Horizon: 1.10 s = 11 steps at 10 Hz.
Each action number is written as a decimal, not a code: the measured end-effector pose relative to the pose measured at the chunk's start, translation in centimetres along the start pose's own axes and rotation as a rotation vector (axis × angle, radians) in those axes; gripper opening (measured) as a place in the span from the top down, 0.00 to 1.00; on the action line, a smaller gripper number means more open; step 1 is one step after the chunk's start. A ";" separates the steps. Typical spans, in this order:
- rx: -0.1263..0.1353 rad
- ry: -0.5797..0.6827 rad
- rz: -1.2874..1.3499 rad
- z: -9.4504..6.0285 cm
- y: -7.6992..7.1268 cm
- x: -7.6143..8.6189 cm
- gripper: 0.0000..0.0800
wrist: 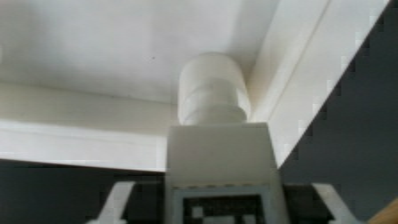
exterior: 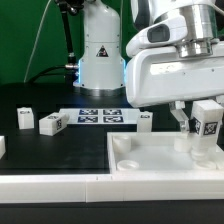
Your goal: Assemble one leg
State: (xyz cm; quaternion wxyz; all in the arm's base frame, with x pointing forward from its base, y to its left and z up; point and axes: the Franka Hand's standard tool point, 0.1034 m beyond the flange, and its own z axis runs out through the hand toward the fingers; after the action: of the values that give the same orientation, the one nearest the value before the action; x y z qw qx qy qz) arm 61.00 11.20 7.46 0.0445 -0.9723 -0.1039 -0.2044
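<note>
My gripper is shut on a leg, a small white block with a black-and-white tag, and holds it upright over the near right corner of the large white tray-like piece at the exterior view's right. In the wrist view the leg sits between my fingers, and its round end points into the corner of the tray-like piece. I cannot tell whether it touches the socket. A round socket shows at the piece's far left corner.
Three more legs lie on the black table, and another white part sits at the left edge. The marker board lies behind them. The white robot base stands at the back.
</note>
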 end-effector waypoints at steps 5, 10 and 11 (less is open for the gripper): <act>-0.004 0.043 0.001 1.1 -0.1 0.2 0.64; -0.006 0.047 0.003 1.8 0.0 -0.4 0.64; -0.006 0.047 0.003 1.8 0.0 -0.4 0.64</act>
State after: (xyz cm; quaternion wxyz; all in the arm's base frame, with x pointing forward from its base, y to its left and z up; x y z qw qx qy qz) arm 61.36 11.39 5.67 0.0442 -0.9675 -0.1010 -0.2275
